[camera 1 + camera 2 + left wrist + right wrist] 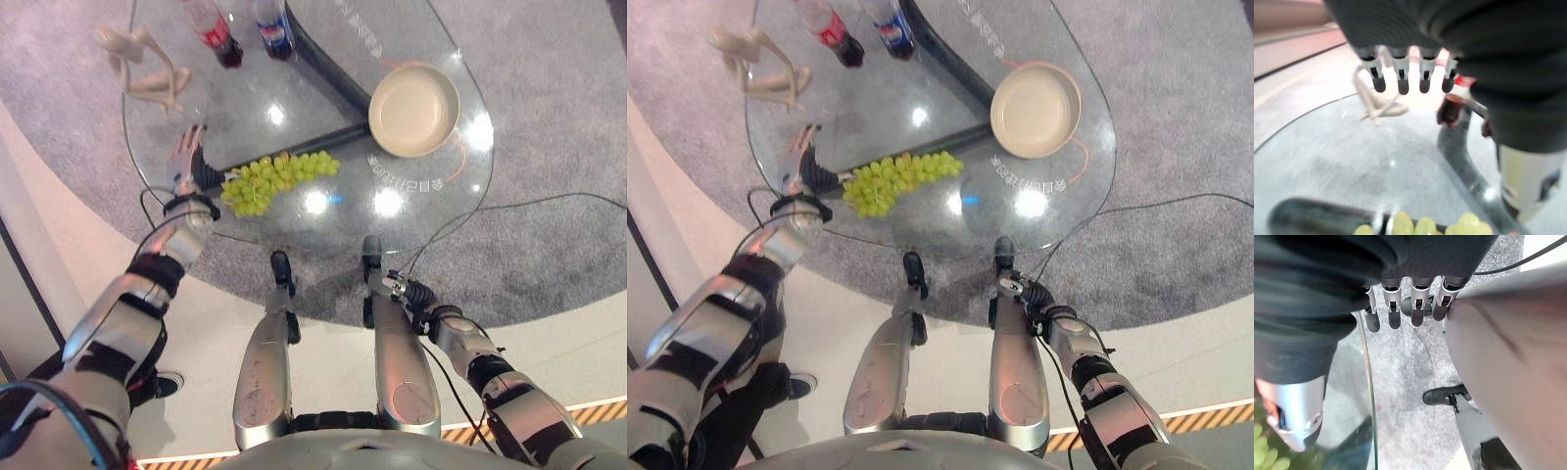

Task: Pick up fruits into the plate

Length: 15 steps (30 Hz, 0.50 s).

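grapes (277, 180) near desk (294, 108) front-left edge | plate (413, 109) right edge | two bottles (245, 31) far edge | figurine (144, 65), seemingly, far-left edge

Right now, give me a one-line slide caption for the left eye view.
Left hand open beside green grapes on the glass table; empty plate waits.

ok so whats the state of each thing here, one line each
grapes: one bunch lying on the glass table, not in the plate
plate: empty, upright on the table
two bottles: standing, capped
figurine: sitting on the table
left robot hand: open, over the table beside the grapes
right robot hand: open, low by the table edge, holding nothing
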{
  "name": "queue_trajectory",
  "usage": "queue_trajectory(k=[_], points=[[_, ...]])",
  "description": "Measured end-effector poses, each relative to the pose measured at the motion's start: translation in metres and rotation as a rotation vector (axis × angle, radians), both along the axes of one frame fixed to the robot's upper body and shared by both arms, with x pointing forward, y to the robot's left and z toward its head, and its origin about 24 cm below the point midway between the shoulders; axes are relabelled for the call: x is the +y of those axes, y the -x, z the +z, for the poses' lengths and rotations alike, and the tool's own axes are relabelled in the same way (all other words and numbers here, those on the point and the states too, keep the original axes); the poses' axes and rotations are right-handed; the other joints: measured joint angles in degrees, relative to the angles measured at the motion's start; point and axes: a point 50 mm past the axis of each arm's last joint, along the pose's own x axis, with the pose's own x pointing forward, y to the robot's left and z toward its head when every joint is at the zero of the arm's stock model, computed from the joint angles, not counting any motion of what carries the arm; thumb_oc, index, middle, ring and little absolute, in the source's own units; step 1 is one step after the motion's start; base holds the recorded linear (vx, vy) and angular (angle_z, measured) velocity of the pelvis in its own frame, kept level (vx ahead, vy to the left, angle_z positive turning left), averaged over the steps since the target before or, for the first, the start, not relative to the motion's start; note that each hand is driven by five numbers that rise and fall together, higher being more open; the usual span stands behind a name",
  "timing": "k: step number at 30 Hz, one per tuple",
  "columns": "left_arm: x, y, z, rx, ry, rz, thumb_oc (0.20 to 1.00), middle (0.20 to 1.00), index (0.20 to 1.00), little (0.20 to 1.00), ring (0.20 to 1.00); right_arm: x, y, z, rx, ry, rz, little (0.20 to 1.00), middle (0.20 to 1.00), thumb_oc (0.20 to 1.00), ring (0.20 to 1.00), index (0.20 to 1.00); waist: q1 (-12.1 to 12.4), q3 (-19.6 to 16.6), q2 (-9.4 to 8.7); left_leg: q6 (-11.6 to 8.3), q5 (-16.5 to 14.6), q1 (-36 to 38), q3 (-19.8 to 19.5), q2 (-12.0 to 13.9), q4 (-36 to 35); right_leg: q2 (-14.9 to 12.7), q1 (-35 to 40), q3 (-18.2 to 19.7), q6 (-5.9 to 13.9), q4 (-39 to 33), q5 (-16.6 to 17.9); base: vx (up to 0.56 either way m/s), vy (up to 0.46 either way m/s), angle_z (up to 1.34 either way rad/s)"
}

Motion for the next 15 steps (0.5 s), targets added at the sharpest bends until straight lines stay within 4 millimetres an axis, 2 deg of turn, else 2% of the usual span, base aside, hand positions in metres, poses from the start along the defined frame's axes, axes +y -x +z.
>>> queue_trajectory(k=[3, 8, 12, 15], points=[[0.002, -0.007, 0.012, 0.012, -0.097, 0.045, 1.0, 1.0, 1.0, 1.0, 1.0, 0.003, -0.009, 0.009, -0.048, -0.033, -0.014, 1.0, 1.0, 1.0, 1.0, 1.0, -1.5, 0.0, -0.59, -0.04, 0.0, -3.9, -0.1, 0.1, 2.1, 0.1, -4.1, 0.6, -0.43, 2.5, -0.4, -0.04, -0.077, -0.03], [0.001, -0.013, 0.017, 0.07, -0.185, 0.067, 1.0, 1.0, 1.0, 1.0, 1.0, 0.007, -0.017, 0.017, -0.096, -0.094, -0.044, 1.0, 1.0, 1.0, 1.0, 1.0, -3.9, 0.0, -1.27, -0.05, 0.0, -8.4, 0.0, 0.3, 4.2, 0.4, -9.0, 1.5, -0.11, 4.3, -0.6, -0.05, -0.058, -0.05], [0.005, -0.015, 0.014, 0.131, -0.23, 0.087, 1.0, 1.0, 1.0, 1.0, 1.0, 0.012, -0.021, 0.022, -0.124, -0.139, -0.052, 1.0, 1.0, 1.0, 1.0, 1.0, -4.8, -0.1, -2.17, -0.25, -0.2, -11.2, 0.7, 0.3, 5.3, 0.5, -12.1, 2.7, -0.17, 5.3, -0.6, -0.02, -0.019, -0.05], [0.0, -0.016, 0.007, 0.171, -0.242, 0.069, 1.0, 1.0, 1.0, 1.0, 1.0, 0.012, -0.021, 0.022, -0.125, -0.164, -0.067, 1.0, 1.0, 1.0, 1.0, 1.0, -4.9, -0.1, -2.39, -0.07, -0.1, -11.7, 0.7, 0.2, 5.3, 0.5, -12.5, 2.7, -0.21, 5.2, -0.5, -0.01, -0.006, -0.01]])
